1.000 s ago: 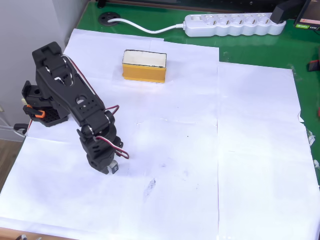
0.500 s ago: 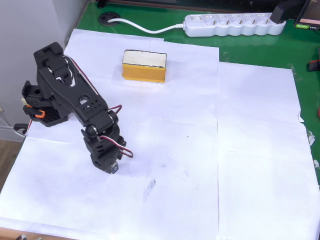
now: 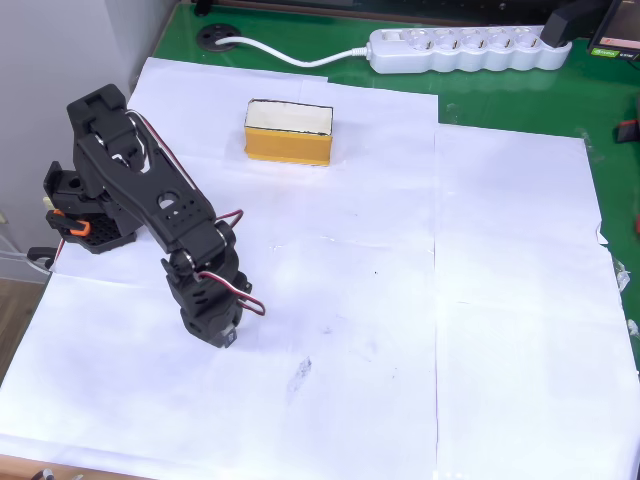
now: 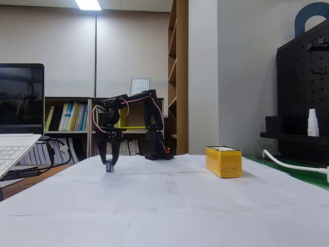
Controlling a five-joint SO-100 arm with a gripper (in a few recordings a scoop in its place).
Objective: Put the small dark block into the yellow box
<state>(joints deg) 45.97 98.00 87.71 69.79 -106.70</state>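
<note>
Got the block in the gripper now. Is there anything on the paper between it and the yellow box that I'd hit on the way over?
Nothing visible. In the overhead view, bare white paper lies between the gripper and the yellow box.

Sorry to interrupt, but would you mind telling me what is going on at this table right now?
A small black robot arm is moving a small dark block toward a yellow box. Its gripper points down with the jaws closed on the block, which in the fixed view hangs just above the white paper. The box stands apart from the gripper, nearer the white power strip, and the block is not in it yet.
</note>
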